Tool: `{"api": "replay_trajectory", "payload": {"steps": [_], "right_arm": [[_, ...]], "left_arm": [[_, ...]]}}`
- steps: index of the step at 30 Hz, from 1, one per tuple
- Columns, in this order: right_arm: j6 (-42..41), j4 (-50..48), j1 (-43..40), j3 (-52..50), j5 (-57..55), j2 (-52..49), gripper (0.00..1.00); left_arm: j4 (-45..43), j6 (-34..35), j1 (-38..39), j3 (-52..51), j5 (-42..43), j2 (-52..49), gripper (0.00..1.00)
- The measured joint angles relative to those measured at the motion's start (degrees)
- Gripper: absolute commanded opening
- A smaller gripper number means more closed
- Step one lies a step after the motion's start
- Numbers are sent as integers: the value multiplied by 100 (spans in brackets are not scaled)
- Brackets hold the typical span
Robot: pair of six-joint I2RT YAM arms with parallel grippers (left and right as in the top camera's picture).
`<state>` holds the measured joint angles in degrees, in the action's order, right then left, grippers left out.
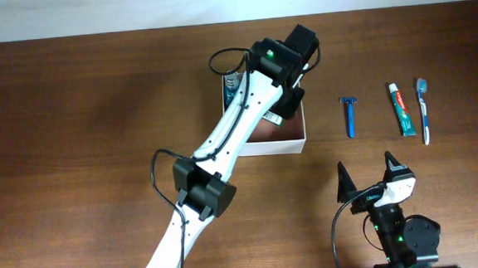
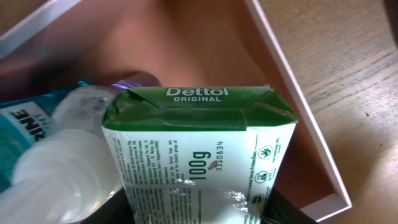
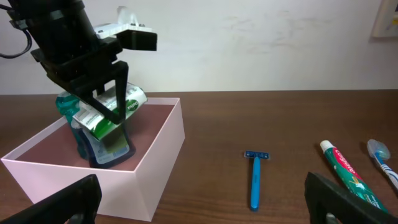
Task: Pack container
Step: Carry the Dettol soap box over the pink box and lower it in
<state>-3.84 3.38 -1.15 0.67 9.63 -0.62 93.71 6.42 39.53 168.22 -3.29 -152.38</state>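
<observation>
The container is a shallow square box with white walls and a reddish-brown floor, standing mid-table. My left gripper hangs over it, shut on a green and white Dettol soap packet. In the right wrist view the packet is tilted above the box wall. A blue mouthwash bottle leans inside the box, right beside the soap. My right gripper stands open near the table's front edge, nothing between its fingers.
To the right of the box lie a blue razor, a toothpaste tube and a toothbrush in a row. The left arm's white links stretch from the front edge across to the box.
</observation>
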Motion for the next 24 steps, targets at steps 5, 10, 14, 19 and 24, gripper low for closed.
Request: {"api": "replay_trajectory", "payload": {"steps": [5,10,14,19,24], "right_arm": [[0,0,0,0,0,0,98],[2,0,0,0,0,0,99],[2,0,0,0,0,0,99],[2,2,0,0,0,0,99],[4,2,0,0,0,0,99]], "left_arm": [[17,0,-107,0,0,0,47],[42,-2,-118,0,4,0,55],[39,-26,-109,0,2,0,56],[42,-26,-109,0,2,0,57],[20,-28,-109,0,28,0,57]]}}
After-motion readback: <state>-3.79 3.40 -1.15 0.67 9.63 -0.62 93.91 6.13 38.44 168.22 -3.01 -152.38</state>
